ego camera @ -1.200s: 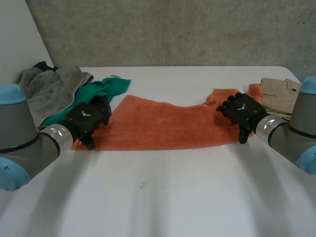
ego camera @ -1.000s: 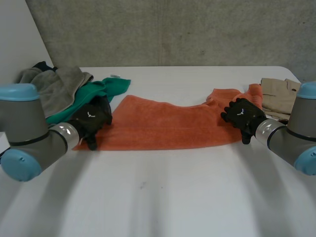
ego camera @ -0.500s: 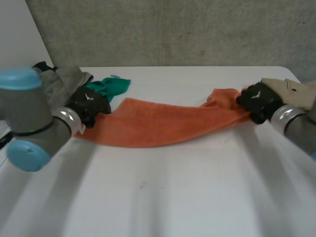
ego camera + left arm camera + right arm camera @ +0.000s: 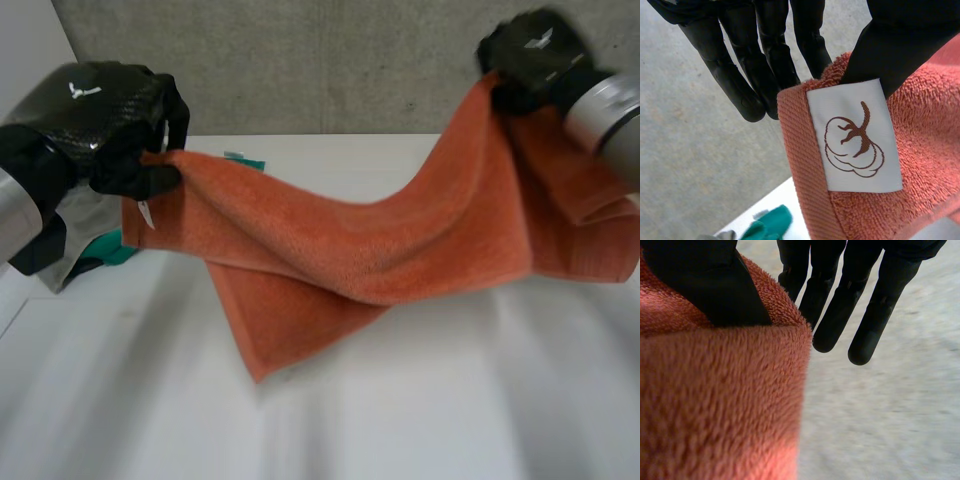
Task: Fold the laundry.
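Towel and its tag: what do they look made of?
Towel: likely cotton terry, matte, going by the fuzzy pile in both wrist views and the flat ribbed hem. Tag: smooth white fabric label, woven or satin, can't tell which. Its brown cotton-boll drawing hints at cotton but proves nothing.

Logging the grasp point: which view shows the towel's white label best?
The left wrist view: the label faces the camera, printed emblem readable, sewn at the orange towel corner pinched by the left hand. The head view gives it as a small white sliver below that hand. The right wrist view has plain towel pile.
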Available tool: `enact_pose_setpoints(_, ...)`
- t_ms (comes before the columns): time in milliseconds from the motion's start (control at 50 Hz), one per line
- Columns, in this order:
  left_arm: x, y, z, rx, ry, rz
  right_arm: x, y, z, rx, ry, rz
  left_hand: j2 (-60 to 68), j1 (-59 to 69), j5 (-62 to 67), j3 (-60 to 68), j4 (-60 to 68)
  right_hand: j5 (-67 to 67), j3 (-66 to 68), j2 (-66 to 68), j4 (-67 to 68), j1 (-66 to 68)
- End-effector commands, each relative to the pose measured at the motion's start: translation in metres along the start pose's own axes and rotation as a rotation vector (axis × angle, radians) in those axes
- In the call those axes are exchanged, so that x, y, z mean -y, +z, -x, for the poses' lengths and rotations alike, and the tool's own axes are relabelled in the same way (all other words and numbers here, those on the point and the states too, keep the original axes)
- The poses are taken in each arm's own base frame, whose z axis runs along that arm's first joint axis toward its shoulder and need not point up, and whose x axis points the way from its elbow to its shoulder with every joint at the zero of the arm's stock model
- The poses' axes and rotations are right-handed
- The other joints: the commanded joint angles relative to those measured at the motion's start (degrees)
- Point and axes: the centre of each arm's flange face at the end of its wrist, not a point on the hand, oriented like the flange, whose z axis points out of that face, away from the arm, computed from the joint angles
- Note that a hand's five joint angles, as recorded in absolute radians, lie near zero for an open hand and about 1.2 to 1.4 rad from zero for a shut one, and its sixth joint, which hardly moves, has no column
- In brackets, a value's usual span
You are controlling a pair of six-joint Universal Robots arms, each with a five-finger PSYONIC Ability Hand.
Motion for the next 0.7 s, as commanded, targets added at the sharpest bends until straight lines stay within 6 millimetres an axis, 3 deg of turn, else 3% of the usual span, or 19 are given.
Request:
enact_pose_setpoints(20, -0.033, 0.010, -0.011, -0.030, -0.038, 0.117, -0.076, 0.021, 0.075, 0.128, 0.053, 0.061, 11.5, 13.2, 14.2, 12.2, 11.6, 3.7, 2.9, 3.9, 2.6, 7.2)
enact_pose_setpoints(60, -0.041, 0.013, -0.013, -0.035, -0.043, 0.146, -0.091, 0.020, 0.087, 0.144, 0.069, 0.089, 11.5, 13.2, 14.2, 12.2, 11.6, -13.3, -14.0, -13.0, -14.4, -9.7)
enact_pose_setpoints(80, -0.048, 0.016, -0.015, -0.037, -0.051, 0.173, -0.105, 0.020, 0.096, 0.147, 0.078, 0.112, 11.5, 13.2, 14.2, 12.2, 11.6, -39.6, -40.3, -39.3, -40.6, -36.0)
enact_pose_setpoints(100, -0.051, 0.017, -0.016, -0.036, -0.054, 0.184, -0.110, 0.020, 0.100, 0.144, 0.080, 0.122, 11.5, 13.2, 14.2, 12.2, 11.6, -55.8, -56.5, -55.5, -56.9, -52.2)
enact_pose_setpoints(160, -0.058, 0.019, -0.017, -0.034, -0.059, 0.222, -0.117, 0.022, 0.099, 0.091, 0.066, 0.154, 11.5, 13.2, 14.2, 12.2, 11.6, -57.5, -58.2, -57.2, -58.5, -53.9)
enact_pose_setpoints(220, -0.057, 0.020, -0.016, -0.030, -0.061, 0.228, -0.106, 0.023, 0.084, 0.009, 0.048, 0.181, 11.5, 13.2, 14.2, 12.2, 11.6, -57.5, -58.2, -57.2, -58.5, -53.9)
enact_pose_setpoints(300, -0.041, 0.017, -0.015, -0.027, -0.056, 0.190, -0.065, 0.003, 0.060, -0.086, 0.088, 0.296, 11.5, 13.2, 14.2, 12.2, 11.6, -57.5, -58.2, -57.2, -58.5, -53.9)
enact_pose_setpoints(320, -0.033, 0.015, -0.015, -0.024, -0.055, 0.166, -0.048, -0.012, 0.055, -0.089, 0.115, 0.358, 11.5, 13.2, 14.2, 12.2, 11.6, -57.5, -58.2, -57.2, -58.5, -53.9)
enact_pose_setpoints(380, -0.018, 0.012, -0.015, -0.026, -0.057, 0.123, -0.030, -0.037, 0.056, -0.062, 0.166, 0.462, 11.5, 13.2, 14.2, 12.2, 11.6, -57.5, -58.2, -57.2, -58.5, -53.9)
enact_pose_setpoints(480, 0.017, 0.007, -0.023, -0.048, -0.086, 0.011, -0.022, -0.097, 0.069, 0.013, 0.312, 0.701, 11.5, 13.2, 14.2, 12.2, 11.6, -57.5, -58.2, -57.2, -58.5, -53.9)
enact_pose_setpoints(560, 0.039, 0.004, -0.029, -0.061, -0.121, -0.058, -0.030, -0.126, 0.092, 0.059, 0.415, 0.775, 11.5, 13.2, 14.2, 12.2, 11.6, -57.5, -58.2, -57.2, -58.5, -53.9)
enact_pose_setpoints(640, 0.061, -0.002, -0.036, -0.068, -0.155, -0.116, -0.045, -0.140, 0.120, 0.095, 0.486, 0.746, 11.5, 13.2, 14.2, 12.2, 11.6, -57.5, -58.2, -57.2, -58.5, -53.9)
enact_pose_setpoints(700, 0.075, -0.009, -0.041, -0.074, -0.171, -0.153, -0.053, -0.138, 0.140, 0.100, 0.498, 0.660, 11.5, 13.2, 14.2, 12.2, 11.6, -57.2, -57.9, -56.9, -58.2, -53.6)
